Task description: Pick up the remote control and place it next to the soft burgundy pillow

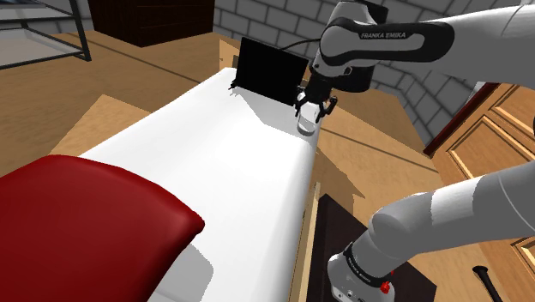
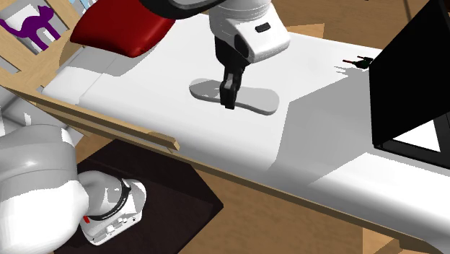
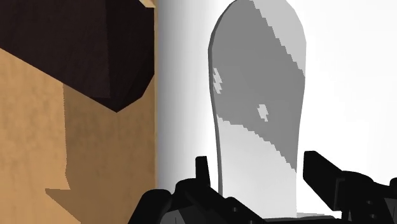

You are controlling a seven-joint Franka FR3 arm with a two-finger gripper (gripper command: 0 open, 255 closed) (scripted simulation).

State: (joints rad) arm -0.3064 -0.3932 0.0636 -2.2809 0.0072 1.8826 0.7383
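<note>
So the gripper is hanging right over the remote, which is drawn plain pale grey here and is lying flat on the long white surface, close to the edge nearest the robot. In the second exterior view the gripper is pointing straight down at the middle of the remote, and the remote is sticking out on both sides of it. Looking along the hand, the gripper is standing wide: one black finger is sitting on each side of the remote, with a thin strip of white showing between each finger and the remote's edge, so it's straddling it and not clamping it as far as I can see. The dark red pillow is sitting at the other end of the white surface, well apart from the remote; from the second exterior view the pillow is showing up behind the arm. A flat black slab is standing upright at the far end past the remote, and a wooden rail is running along the near side. The dark stand is sitting on the wooden floor beside the white surface. A little purple cat shape is peeking in at the second exterior view's top left.
</note>
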